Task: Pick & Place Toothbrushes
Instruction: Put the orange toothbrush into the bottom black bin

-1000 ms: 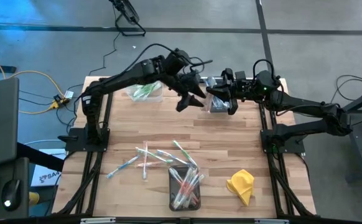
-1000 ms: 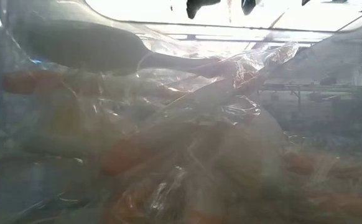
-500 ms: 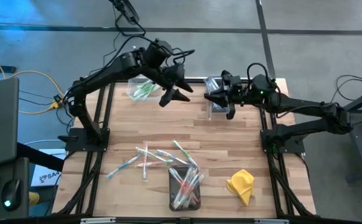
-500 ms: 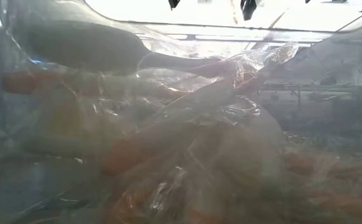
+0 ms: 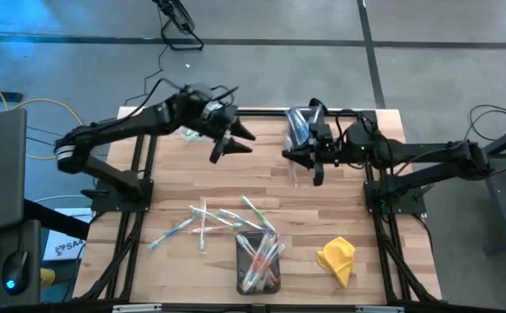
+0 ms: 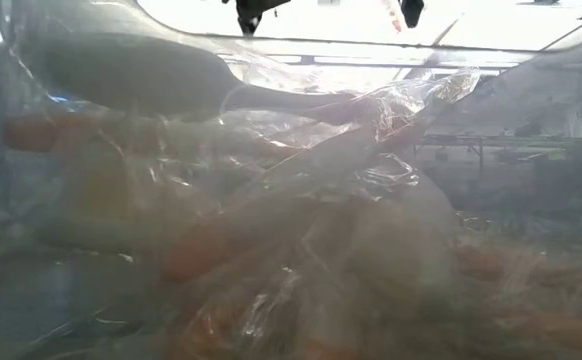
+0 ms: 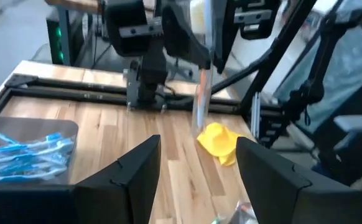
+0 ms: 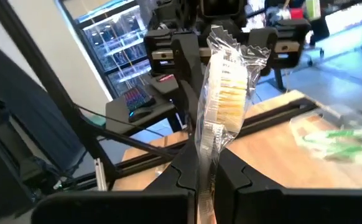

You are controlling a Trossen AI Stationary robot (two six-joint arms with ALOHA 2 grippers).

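Note:
My right gripper (image 5: 309, 159) (image 8: 209, 183) is above the table's far middle, shut on one clear-wrapped toothbrush (image 8: 221, 93) with pale yellow bristles. The same toothbrush (image 7: 201, 87) shows in the left wrist view, above the table. My left gripper (image 5: 229, 144) (image 7: 196, 180) is open and empty, left of the right one, beside a clear bin of blue-green toothbrushes (image 7: 25, 155). Several loose toothbrushes (image 5: 218, 217) lie flat on the wood near the middle. A near bin (image 5: 257, 261) holds pink-red ones. In the low view, clear wrapping hides the table. My right gripper pinches the wrapped toothbrush between its two fingers by the handle (image 8: 204, 163). The bristle head (image 8: 226, 81) sticks up above the fingers, with the toothbrush upright across them. The toothbrush is lifted clear of the table.
A crumpled yellow cloth (image 5: 337, 258) lies by the near right corner. A third clear bin (image 5: 299, 126) stands at the far edge, just beyond the right gripper. Bare wood (image 5: 175, 187) lies between the far bins and the loose toothbrushes.
The two grippers stood close together by the far middle bin and have drawn apart. My left gripper has moved toward the table's left and slightly toward the near edge. My right gripper has moved toward the near edge with the toothbrush.

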